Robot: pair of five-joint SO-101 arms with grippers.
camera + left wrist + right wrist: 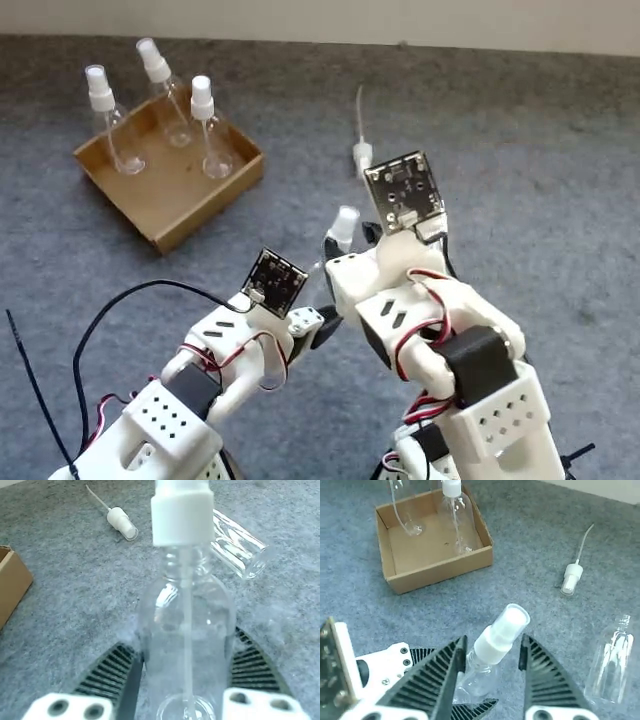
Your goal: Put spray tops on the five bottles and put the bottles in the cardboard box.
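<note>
We see our left gripper (185,682) clenched on the belly of a clear plastic bottle (185,625), steadying it, we judge, so its white spray top (499,632) can be seated; our right gripper (493,645) holds its jaws parted either side of that top, not gripping; the shallow brown cardboard box (215,200) sits well apart, three capped bottles (212,135) standing inside; a loose white spray top (570,577) and an uncapped clear bottle (610,660) lie nearby on the grey carpet (520,130); nothing seems to bar the way to the box.
</note>
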